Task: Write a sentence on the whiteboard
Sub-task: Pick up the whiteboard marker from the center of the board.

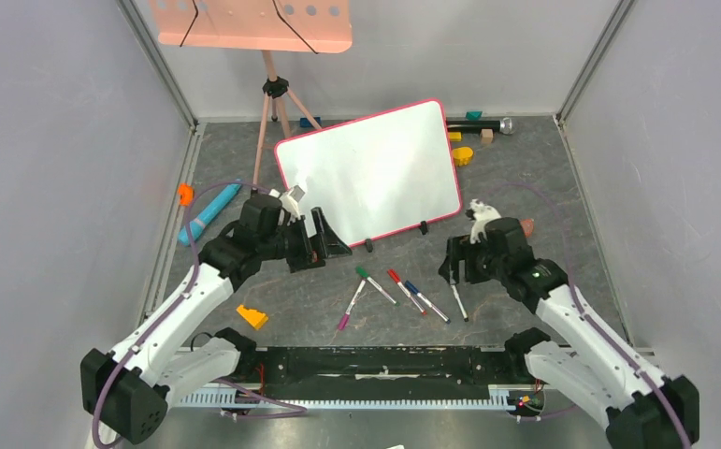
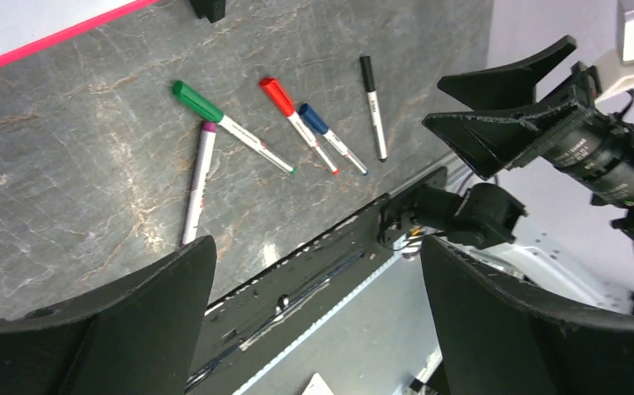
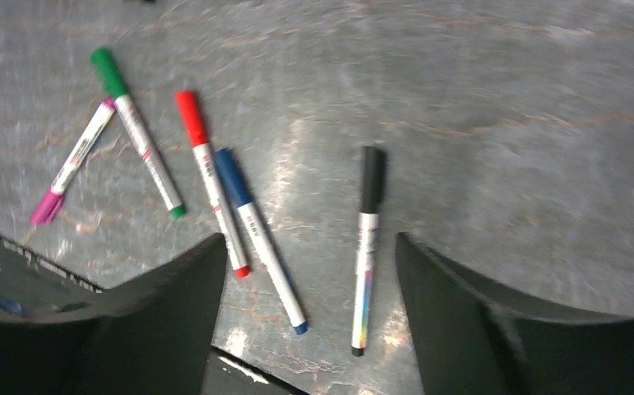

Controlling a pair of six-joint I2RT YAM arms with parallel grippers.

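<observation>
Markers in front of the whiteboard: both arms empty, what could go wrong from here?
1. The red marker and blue marker lie nearly touching; open jaws could pinch both or knock one away.
2. The whiteboard only leans on two small clip feet; pen pressure might slide or tip it.

- No text, brand or number can be read anywhere.
- On the counter (image 1: 543,187), at 6 o'clock from the whiteboard (image 1: 367,173), lie the green marker (image 3: 136,132), purple marker (image 3: 75,160), red marker (image 3: 206,177), blue marker (image 3: 256,234) and black marker (image 3: 365,247). The small print along each white barrel is too blurred to read.
- The motor body (image 2: 597,152) behind the right end effector (image 2: 441,100), at 3 o'clock in the left wrist view, carries a line of white lettering that is illegible.
</observation>
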